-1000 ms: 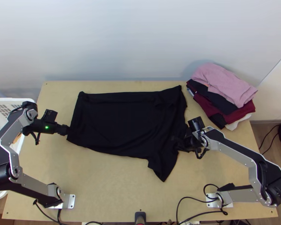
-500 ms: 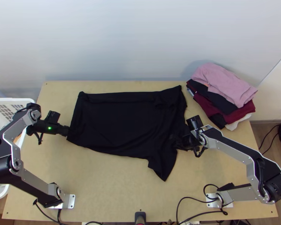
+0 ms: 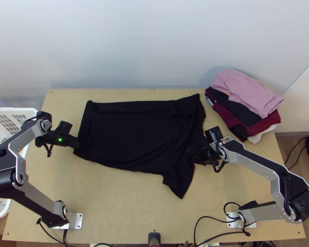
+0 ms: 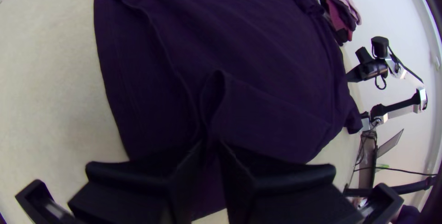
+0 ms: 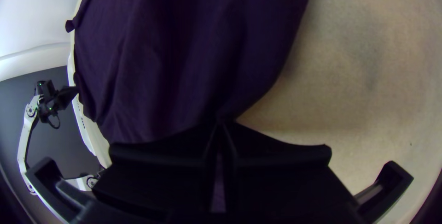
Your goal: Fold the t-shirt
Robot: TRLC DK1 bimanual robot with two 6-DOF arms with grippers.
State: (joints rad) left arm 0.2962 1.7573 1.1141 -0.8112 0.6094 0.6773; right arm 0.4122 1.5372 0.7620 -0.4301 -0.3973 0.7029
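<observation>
Left gripper (image 3: 78, 143) farther inward at the black t-shirt (image 3: 134, 131)

Dark t-shirt (image 4: 258, 44), raised fold at end effector (image 3: 78, 143)

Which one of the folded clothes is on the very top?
The pink one. It's the only pink piece, and it lies over the black clothes and the dark red ones.

Wd. tbl (image 3: 113, 206) was light-col. Blk t-shirt (image 3: 134, 131) lay spread approx. mid-tbl, one corner jutting twd near edge. Clothes pile (image 3: 245, 99) sat at far R corner, pink on top. Metal baseplates (image 3: 77, 221) stood nr near edge, L + R.
</observation>
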